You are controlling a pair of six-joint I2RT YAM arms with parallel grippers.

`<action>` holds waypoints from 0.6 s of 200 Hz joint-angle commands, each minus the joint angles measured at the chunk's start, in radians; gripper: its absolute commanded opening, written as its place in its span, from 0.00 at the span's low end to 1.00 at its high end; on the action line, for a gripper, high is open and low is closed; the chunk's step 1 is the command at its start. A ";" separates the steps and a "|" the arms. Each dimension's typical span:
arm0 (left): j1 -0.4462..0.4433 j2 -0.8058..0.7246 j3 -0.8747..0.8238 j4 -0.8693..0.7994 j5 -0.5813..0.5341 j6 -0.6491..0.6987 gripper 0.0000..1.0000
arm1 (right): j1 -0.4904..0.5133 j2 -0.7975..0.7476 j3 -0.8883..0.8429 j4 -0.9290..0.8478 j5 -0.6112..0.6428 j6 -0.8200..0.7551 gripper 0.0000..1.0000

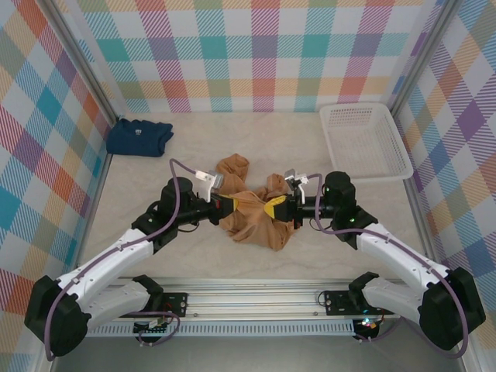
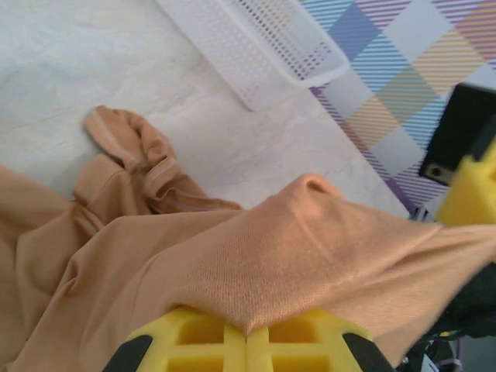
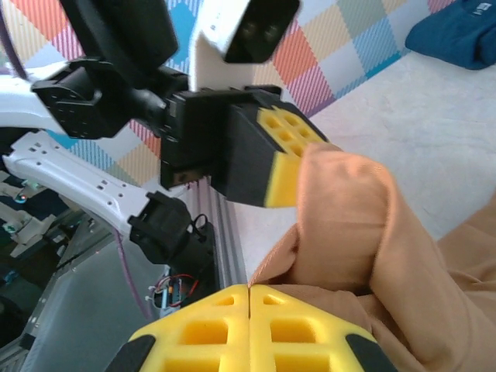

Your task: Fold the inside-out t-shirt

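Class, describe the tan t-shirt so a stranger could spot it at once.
Find the pale table inside the checked walls. At its middle a t-shirt lies bunched between the left gripper and right gripper, both shut on it. Unlike the folded navy shirt at far left, it is crumpled and orange-brown.

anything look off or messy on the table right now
The tan t-shirt is a crumpled heap mid-table, not laid flat. The left hand and right hand each pinch bunched fabric, and one twisted end sticks out toward the back. Nothing looks spilled or damaged.
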State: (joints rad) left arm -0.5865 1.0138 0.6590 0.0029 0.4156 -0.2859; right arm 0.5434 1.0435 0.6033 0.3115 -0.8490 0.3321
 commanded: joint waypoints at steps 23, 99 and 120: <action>0.009 0.074 0.042 -0.111 -0.025 0.056 0.32 | -0.003 0.027 0.022 0.046 -0.072 -0.014 0.00; -0.031 0.005 0.081 -0.119 0.032 0.100 0.65 | 0.013 0.037 0.055 -0.229 -0.008 -0.239 0.00; -0.070 0.061 0.129 -0.164 0.040 0.146 0.68 | 0.018 0.041 0.060 -0.236 -0.011 -0.246 0.00</action>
State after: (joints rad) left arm -0.6159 1.0264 0.7204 -0.1070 0.4206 -0.2066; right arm 0.5503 1.0771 0.6285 0.1165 -0.8520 0.1497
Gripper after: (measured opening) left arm 0.669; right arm 0.047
